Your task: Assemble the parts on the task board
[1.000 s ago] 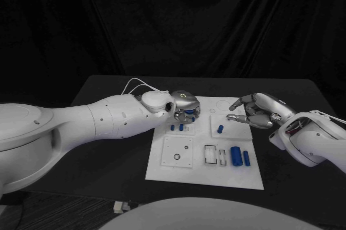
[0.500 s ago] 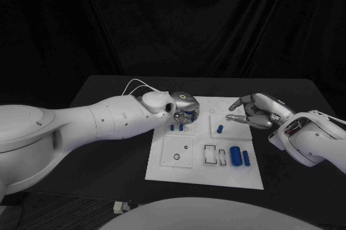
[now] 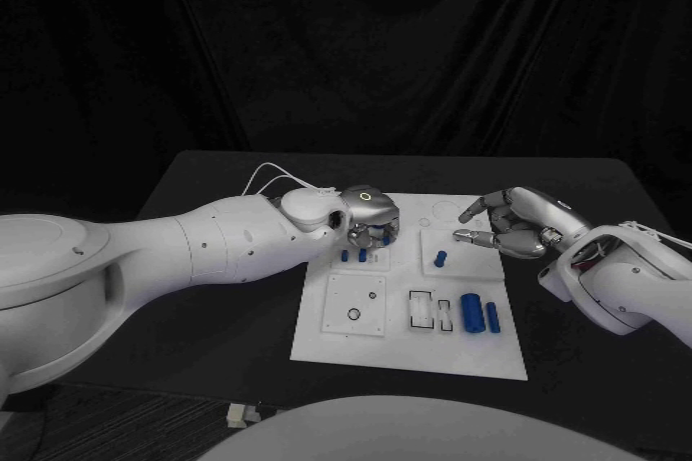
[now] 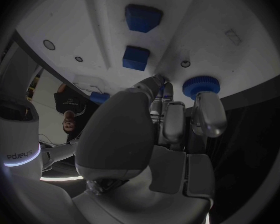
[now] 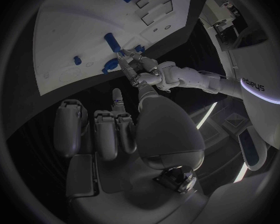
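Blue knurled part (image 4: 200, 86) at left hand (image 3: 369, 217) fingertips, grip unclear; right hand (image 3: 516, 224) empty, half-curled.

Both hands over the far half of the board (image 3: 408, 356).
Left hand (image 3: 369, 219) reaches down at the board's far left corner, fingers curled; right hand (image 3: 516, 224) hovers over its far right edge, fingers curled, empty.

1. The task board (image 3: 411, 353) lies on the desk (image 3: 216, 311), between the two hands.
2. The left hand (image 3: 369, 219) is over the board's far left corner, with two small parts (image 3: 353, 254) just before it.
3. The right hand (image 3: 516, 224) is at the board's far right edge; a part (image 3: 443, 258) lies just beside it.
4. Two cylinders (image 3: 480, 314) lie well before the right hand.
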Controlling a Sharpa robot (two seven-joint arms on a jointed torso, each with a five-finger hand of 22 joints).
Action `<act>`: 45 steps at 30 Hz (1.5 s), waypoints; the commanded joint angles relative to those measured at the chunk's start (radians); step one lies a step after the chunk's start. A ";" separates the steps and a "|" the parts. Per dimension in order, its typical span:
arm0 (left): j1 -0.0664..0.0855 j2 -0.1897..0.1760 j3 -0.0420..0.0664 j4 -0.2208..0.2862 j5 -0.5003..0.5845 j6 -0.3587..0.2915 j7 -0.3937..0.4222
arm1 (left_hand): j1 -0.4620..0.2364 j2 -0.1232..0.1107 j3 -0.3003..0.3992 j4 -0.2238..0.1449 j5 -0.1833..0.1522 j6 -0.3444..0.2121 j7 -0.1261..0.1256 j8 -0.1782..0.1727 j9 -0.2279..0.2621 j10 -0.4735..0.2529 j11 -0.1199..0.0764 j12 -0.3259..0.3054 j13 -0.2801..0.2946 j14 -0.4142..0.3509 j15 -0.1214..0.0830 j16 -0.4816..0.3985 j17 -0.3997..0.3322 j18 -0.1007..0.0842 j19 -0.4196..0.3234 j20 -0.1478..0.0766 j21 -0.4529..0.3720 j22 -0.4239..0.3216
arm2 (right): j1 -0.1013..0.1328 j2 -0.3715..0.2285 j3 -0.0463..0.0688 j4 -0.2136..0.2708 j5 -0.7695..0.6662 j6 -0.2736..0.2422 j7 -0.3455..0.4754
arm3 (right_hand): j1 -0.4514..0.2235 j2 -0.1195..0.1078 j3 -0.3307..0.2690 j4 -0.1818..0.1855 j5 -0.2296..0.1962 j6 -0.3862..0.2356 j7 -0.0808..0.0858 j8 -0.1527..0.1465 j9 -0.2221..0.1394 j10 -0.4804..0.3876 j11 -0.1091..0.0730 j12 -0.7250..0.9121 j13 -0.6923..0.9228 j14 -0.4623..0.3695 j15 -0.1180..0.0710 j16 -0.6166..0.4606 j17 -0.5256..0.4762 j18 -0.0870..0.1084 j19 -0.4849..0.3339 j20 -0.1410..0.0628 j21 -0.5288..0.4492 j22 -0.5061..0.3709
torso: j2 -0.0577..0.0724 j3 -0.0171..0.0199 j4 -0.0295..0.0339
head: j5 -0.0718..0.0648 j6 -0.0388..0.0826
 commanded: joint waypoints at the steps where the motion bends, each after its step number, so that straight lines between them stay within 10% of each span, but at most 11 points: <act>1: -0.001 -0.021 0.001 0.024 0.000 -0.090 0.037 | -0.002 0.012 0.004 -0.006 0.004 0.014 0.001 0.007 0.006 0.018 0.001 -0.008 -0.005 0.009 -0.003 0.002 0.004 0.010 0.013 -0.004 0.013 0.124 | -0.003 -0.003 0.001 0.002 -0.002 0.002 -0.005 | 0.009 0.001 -0.004 -0.001 0.007 0.007 -0.002 -0.005 -0.001 0.101 0.006 0.002 0.260 0.096 0.004 -0.006 0.231 0.009 -0.002 0.004 -0.006 0.188 | 0.000 -0.0001 0.0000 | -0.003 0.000; 18: 0.046 -0.181 0.001 0.174 0.000 -0.119 0.011 | -0.005 0.001 0.014 -0.014 -0.024 0.009 0.001 -0.003 0.001 0.033 0.001 -0.029 -0.020 0.008 -0.003 -0.012 -0.016 0.012 0.011 -0.005 -0.001 0.122 | -0.019 -0.004 0.001 -0.007 -0.001 0.012 -0.009 | 0.010 0.002 -0.004 0.000 0.008 0.007 -0.002 -0.005 -0.001 0.098 0.006 0.000 0.257 0.095 0.004 -0.009 0.227 0.010 -0.004 0.004 -0.011 0.187 | -0.003 0.0005 0.0006 | 0.000 0.000; 45: 0.037 -0.177 0.001 0.132 0.000 -0.031 0.003 | -0.022 -0.008 0.026 -0.009 -0.043 -0.014 0.001 -0.024 -0.009 0.025 0.003 -0.060 -0.036 0.001 -0.002 -0.025 -0.037 0.015 0.005 -0.005 -0.023 0.119 | -0.033 -0.007 0.001 -0.013 0.000 0.007 -0.007 | 0.012 0.003 -0.005 0.000 0.009 0.007 -0.002 -0.006 -0.002 0.098 0.007 -0.001 0.256 0.095 0.005 -0.009 0.226 0.011 -0.006 0.004 -0.014 0.186 | 0.000 -0.0002 -0.0003 | 0.000 0.000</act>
